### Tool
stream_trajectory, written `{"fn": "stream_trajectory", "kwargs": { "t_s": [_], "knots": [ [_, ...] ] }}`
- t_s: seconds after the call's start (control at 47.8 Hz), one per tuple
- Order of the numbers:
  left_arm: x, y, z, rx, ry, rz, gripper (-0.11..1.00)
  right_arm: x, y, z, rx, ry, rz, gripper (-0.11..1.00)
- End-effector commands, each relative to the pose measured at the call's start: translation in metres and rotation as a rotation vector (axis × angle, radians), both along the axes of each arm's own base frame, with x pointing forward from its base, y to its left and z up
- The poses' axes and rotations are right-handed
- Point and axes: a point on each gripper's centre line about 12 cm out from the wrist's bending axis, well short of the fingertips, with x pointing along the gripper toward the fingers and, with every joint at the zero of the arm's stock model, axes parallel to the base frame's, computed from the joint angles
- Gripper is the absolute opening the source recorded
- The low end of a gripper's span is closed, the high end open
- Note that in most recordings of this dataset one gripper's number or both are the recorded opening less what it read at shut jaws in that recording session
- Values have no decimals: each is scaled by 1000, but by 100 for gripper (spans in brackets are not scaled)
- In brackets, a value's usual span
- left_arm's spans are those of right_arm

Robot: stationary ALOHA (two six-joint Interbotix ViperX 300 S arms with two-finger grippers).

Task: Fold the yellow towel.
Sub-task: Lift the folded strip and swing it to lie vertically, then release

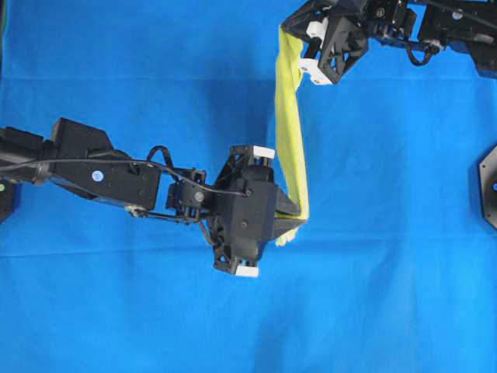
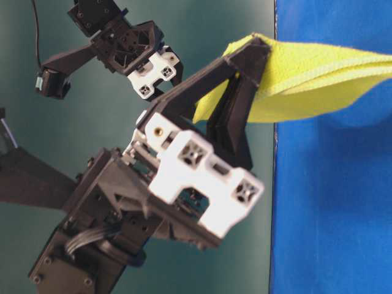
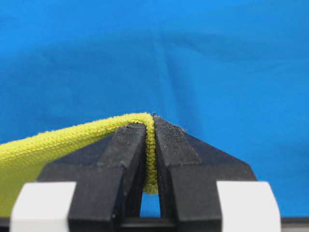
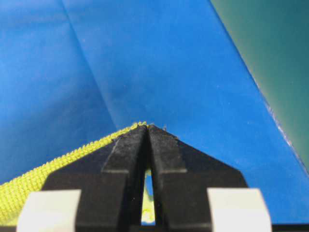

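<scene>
The yellow towel hangs lifted above the blue cloth as a narrow sagging band stretched between both grippers. My left gripper is shut on its near end; in the left wrist view the towel bends over the left finger and runs down between the pads, at my left gripper. My right gripper is shut on the far end. In the right wrist view only a thin yellow edge trails left from my right gripper. From table level the towel drapes rightwards from the black fingers.
A large blue cloth covers the whole table under both arms. A black mount sits at the right edge. In the right wrist view the cloth's edge meets a dark green surface at the far right.
</scene>
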Motion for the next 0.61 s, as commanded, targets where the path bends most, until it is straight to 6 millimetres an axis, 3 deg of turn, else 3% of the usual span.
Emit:
{"fn": "stream_trajectory", "kwargs": {
  "t_s": [0.0,0.376,0.586],
  "knots": [
    [11,-11,20,-12,-65,-19,4,-13,-11,13,-17,-29,-41,2],
    [89,-24,20,16,-155,-34,4,-81,1,8,-1,-16,-121,2],
    [98,-23,11,11,-141,-27,4,-94,8,-1,21,25,-136,2]
  ]
}}
